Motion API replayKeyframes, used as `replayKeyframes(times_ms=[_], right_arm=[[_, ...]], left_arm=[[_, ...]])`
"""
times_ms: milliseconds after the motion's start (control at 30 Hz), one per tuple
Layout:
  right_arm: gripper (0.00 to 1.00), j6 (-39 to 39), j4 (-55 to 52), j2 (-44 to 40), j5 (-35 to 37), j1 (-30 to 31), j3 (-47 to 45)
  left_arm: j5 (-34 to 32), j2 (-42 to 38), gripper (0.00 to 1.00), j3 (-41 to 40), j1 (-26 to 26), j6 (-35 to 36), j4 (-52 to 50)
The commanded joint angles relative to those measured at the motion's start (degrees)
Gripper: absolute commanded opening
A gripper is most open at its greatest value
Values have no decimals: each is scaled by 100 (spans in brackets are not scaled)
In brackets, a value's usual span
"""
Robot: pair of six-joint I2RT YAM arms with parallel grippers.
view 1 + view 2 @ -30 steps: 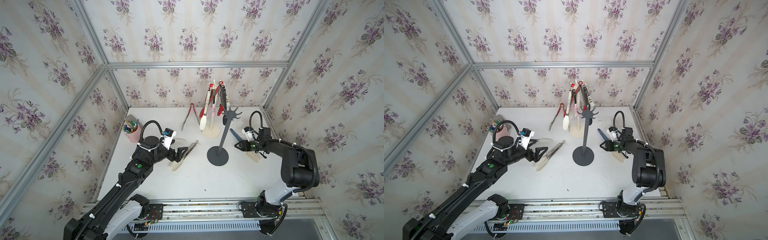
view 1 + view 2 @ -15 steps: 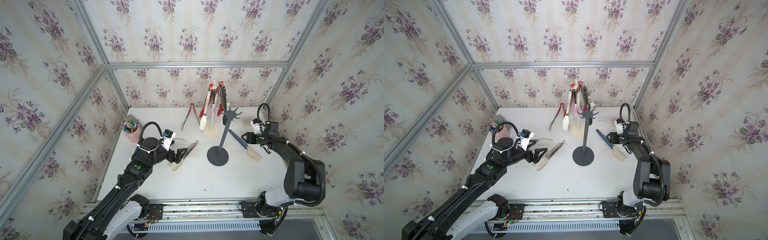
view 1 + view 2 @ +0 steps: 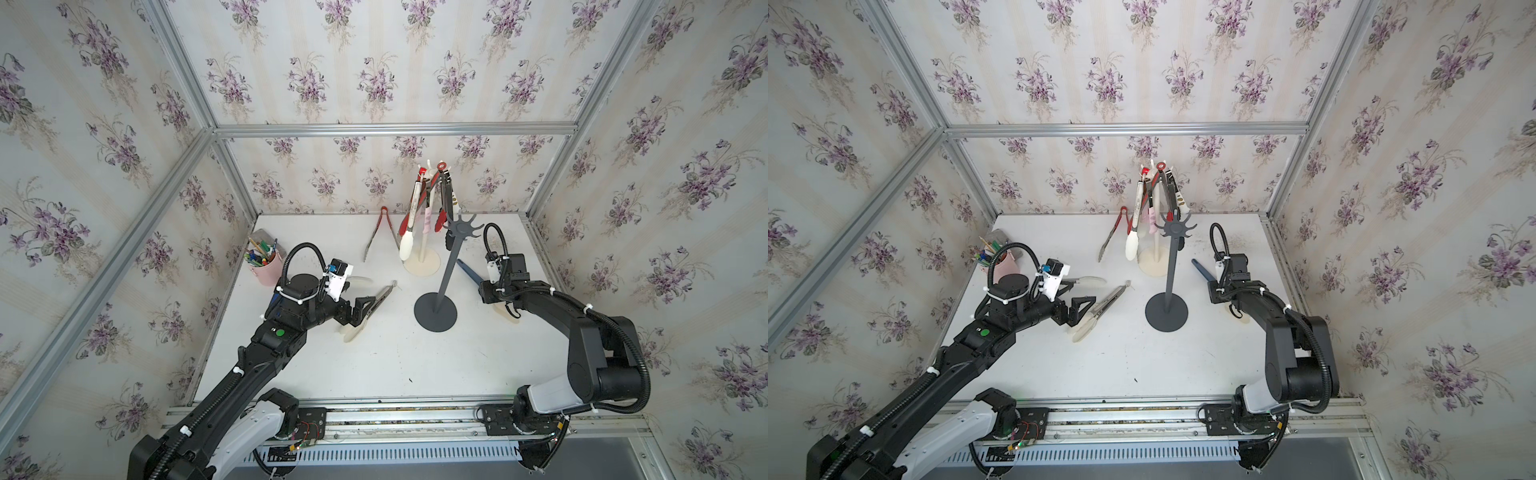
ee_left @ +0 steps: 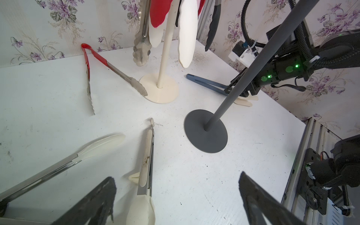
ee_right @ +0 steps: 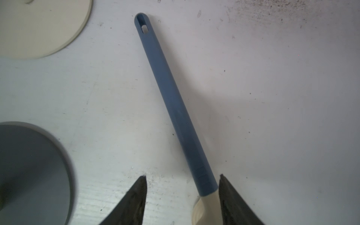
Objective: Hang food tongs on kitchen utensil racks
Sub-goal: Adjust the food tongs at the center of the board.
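Closest to the front, the left gripper (image 4: 176, 178) hangs well above the white table (image 3: 395, 365). Its fingers are spread wide and there is nothing in them. Right under it lie the cream-white tongs (image 4: 145, 155), closed flat. The spoon end is by the fingers and the small loop end points to the racks. The second cream-white tongs (image 4: 101, 143) lie just beside them, with a long steel arm running back under the gripper.

A bit further in stands the dark grey rack (image 4: 231, 97), a thin pole on a round flat foot, near the middle of the table. On its right side, the right gripper (image 5: 182, 176) is down near the table. Its fingers are partly open, and the blue tongs (image 5: 175, 105) lie flat on the table between them. The blue handle sits close to one finger and may be touching it; the view is too tight to be sure. The other finger is clear of it, so the tongs are not gripped.

Further back stands the cream-white rack (image 4: 165, 58). Several hanging tongs (image 4: 187, 29), red, white, pink and black, dangle from its top hooks. The red tongs (image 4: 96, 56) lie open on the table beside it, with one tip at the rack's round foot. Off to the left, by the wall, is the pink cup (image 3: 266, 272) full of pens.
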Motion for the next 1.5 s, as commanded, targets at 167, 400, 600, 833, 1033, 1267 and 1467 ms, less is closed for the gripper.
replayKeyframes(times_ms=[167, 400, 600, 833, 1033, 1267, 1467], right_arm=[[53, -396, 508, 465, 1103, 155, 97], [40, -718, 534, 969, 1141, 148, 546], [29, -753, 418, 1320, 815, 48, 842], [18, -732, 295, 1462, 524, -238, 955], [9, -580, 245, 1381, 137, -471, 957], [11, -376, 244, 1229, -1534, -681, 890], [10, -411, -138, 1585, -2277, -728, 1061]], left_arm=[[4, -22, 99, -12, 11, 26, 52], [1, 9, 99, -2, 20, 22, 45], [-24, 9, 99, 13, 26, 29, 53], [-44, -7, 99, 12, 44, 35, 19], [-51, 4, 99, 12, 55, 29, 18], [-18, 50, 99, 34, 64, 34, 17], [8, 52, 99, 21, 63, 42, 15]])
